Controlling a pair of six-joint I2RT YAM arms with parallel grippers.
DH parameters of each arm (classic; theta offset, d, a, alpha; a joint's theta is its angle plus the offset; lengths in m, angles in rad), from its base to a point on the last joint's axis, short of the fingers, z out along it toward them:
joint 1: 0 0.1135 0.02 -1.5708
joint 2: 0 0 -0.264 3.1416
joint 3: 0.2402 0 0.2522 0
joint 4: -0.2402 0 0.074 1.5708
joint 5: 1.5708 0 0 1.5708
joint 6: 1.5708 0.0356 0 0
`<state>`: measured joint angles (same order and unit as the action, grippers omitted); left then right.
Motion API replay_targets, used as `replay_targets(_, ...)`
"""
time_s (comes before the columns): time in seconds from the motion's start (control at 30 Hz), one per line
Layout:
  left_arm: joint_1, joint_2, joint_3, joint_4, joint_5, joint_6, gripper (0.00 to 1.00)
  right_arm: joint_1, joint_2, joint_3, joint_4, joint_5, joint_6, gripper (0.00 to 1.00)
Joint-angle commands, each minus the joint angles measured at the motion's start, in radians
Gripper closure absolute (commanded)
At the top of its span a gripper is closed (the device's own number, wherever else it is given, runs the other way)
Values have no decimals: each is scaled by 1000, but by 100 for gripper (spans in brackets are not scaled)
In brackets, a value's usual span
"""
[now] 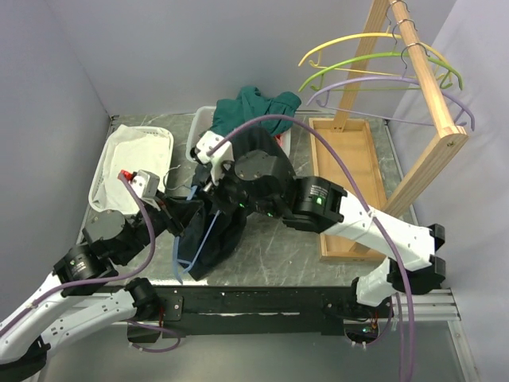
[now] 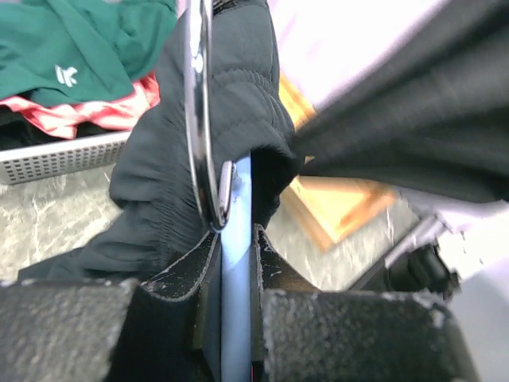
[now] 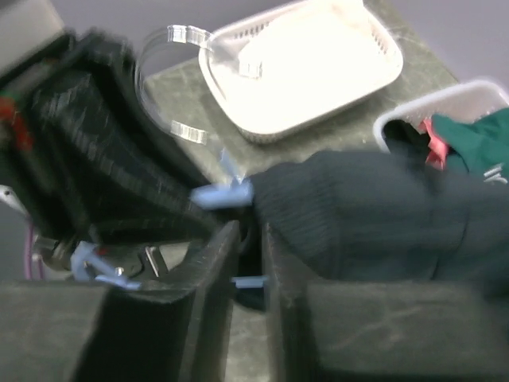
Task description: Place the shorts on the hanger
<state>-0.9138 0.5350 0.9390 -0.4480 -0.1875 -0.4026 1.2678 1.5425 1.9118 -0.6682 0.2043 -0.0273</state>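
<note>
While my left gripper (image 2: 236,239) is clamping the hanger (image 2: 238,191) left of the wooden tray (image 1: 350,183), the shorts (image 1: 213,237) are bunching around it there. My right gripper (image 3: 249,239) is nearly together; I cannot tell if it is gripping. If it is releasing, the fabric risks sliding off.

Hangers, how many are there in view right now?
4. The yellow hanger, green hanger and lavender hanger hang on the wooden rack, rear right; the light-blue hanger is clamped in the left gripper against the shorts. Others may be hidden.
</note>
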Motion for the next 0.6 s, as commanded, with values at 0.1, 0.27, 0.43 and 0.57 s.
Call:
replay_targets(0.1,-3,-59,-100,367,-148,-81,99,4,-263,-319,286,72,183,30)
replay_targets(0.27,-2,-49,-98,381,-155,-84,99,2,-491,-716,557,196,380,24)
replay_targets(0.43,-2,-49,-85,408,-167,-85,99,2,-489,-971,731,271,556,32)
replay_targets(0.57,-3,-30,-78,425,-174,-90,99,-7,-366,-952,769,277,578,37)
